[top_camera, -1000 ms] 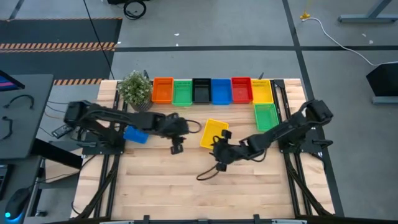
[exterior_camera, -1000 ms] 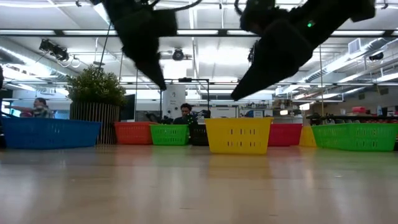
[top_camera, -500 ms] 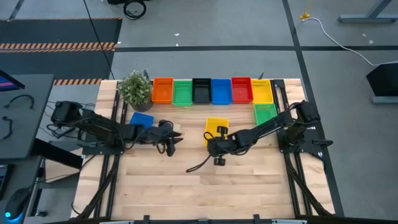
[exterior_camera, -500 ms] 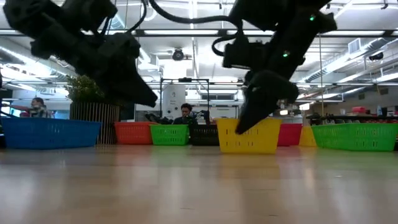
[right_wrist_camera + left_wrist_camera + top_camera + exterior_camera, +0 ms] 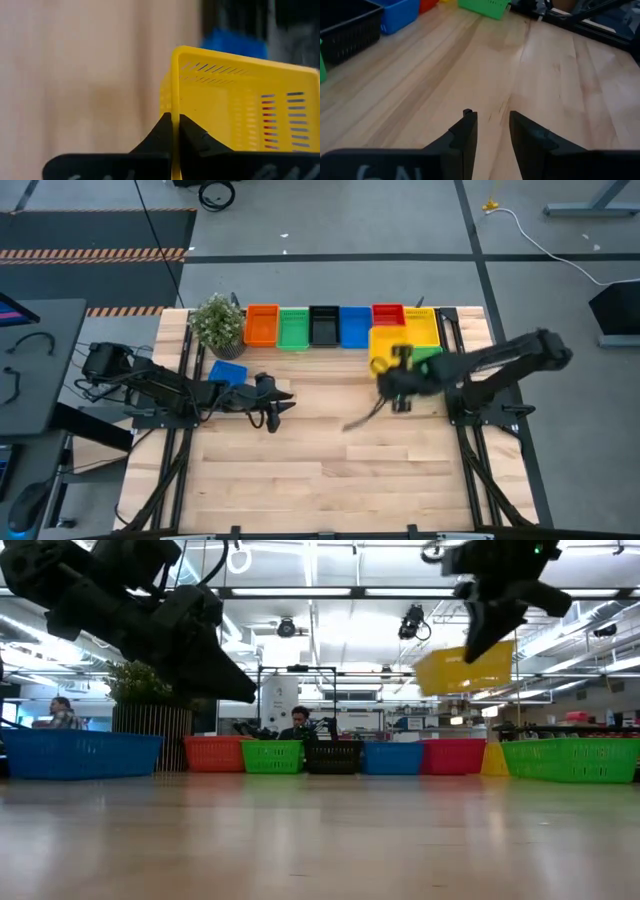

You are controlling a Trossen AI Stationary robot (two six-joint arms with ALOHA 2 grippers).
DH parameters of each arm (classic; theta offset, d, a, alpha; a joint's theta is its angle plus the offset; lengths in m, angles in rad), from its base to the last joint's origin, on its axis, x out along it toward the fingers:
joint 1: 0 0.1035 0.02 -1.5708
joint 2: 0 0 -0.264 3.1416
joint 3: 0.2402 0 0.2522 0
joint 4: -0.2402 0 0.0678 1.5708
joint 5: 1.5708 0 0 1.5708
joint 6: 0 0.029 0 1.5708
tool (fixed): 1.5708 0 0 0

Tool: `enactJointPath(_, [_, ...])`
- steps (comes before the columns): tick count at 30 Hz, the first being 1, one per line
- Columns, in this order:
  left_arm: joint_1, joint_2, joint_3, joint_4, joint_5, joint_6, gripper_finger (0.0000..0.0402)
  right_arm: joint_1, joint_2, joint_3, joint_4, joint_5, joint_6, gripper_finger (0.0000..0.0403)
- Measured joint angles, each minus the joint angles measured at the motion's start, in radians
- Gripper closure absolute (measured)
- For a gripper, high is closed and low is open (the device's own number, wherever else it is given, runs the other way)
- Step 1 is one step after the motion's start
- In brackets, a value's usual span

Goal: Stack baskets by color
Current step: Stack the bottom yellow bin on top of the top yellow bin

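Note:
My right gripper is shut on a yellow basket and holds it in the air by the table's far right. Just beyond it a row of baskets stands along the far edge: orange, green, black, blue, red, yellow. Another green basket rests on the table at the right, and a blue one at the left. My left gripper hovers open left of centre, with nothing between its fingers. My right gripper pinches one side wall of the yellow basket at its rim. One finger is inside the basket and the other outside. The basket is lifted clear of the table and hangs tilted.
A potted plant stands at the far left end of the row. Bare wooden tabletop fills the middle and near half. Dark arm mounts and rails run along both side edges.
My right gripper has shut on the yellow basket's wall, lifted it clear of the table and carried it up and toward the far right, toward the row. My left gripper sank and drew back a little toward the table's left, then kept still.

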Motion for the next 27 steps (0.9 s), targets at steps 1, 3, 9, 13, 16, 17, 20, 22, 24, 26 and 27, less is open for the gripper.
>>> enactJointPath(1, [0.000,0.000,0.000,0.003,0.000,0.002,0.0283,-0.043,-0.029,0.000,-0.052,0.001,-0.016,0.0394])
enactJointPath(3, [0.000,0.000,0.000,0.006,0.000,0.003,0.0283,-0.144,-0.075,0.000,-0.113,-0.002,-0.059,0.0394])
enactJointPath(9, [0.000,0.000,0.000,0.019,0.000,0.029,0.0283,-0.497,-0.111,0.000,-0.119,-0.102,-0.348,0.0394])
enactJointPath(13, [0.000,0.000,0.000,0.020,0.000,0.032,0.0283,-0.695,-0.051,0.000,-0.068,-0.244,-0.571,0.0394])
enactJointPath(16, [0.000,0.000,0.000,0.020,0.000,0.032,0.0283,-0.779,0.012,0.000,-0.041,-0.227,-0.710,0.0394])
enactJointPath(17, [0.000,0.000,0.000,0.020,0.000,0.032,0.0283,-0.802,0.033,0.000,-0.035,-0.212,-0.733,0.0394])
enactJointPath(20, [0.000,0.000,0.000,0.021,0.000,0.031,0.0283,-0.861,0.087,0.000,-0.049,-0.198,-0.775,0.0393])
enactJointPath(22, [0.000,0.000,0.000,0.024,0.000,0.031,0.0283,-0.890,0.113,0.000,-0.074,-0.195,-0.782,0.0393])
enactJointPath(24, [0.000,0.000,0.000,0.025,0.000,0.029,0.0283,-0.915,0.129,0.000,-0.083,-0.197,-0.784,0.0393])
enactJointPath(26, [0.000,0.000,0.000,0.025,0.000,0.025,0.0283,-0.932,0.141,0.000,-0.085,-0.214,-0.784,0.0393])
enactJointPath(27, [0.000,0.000,0.000,0.025,0.000,0.023,0.0283,-0.938,0.146,0.000,-0.085,-0.233,-0.793,0.0393])
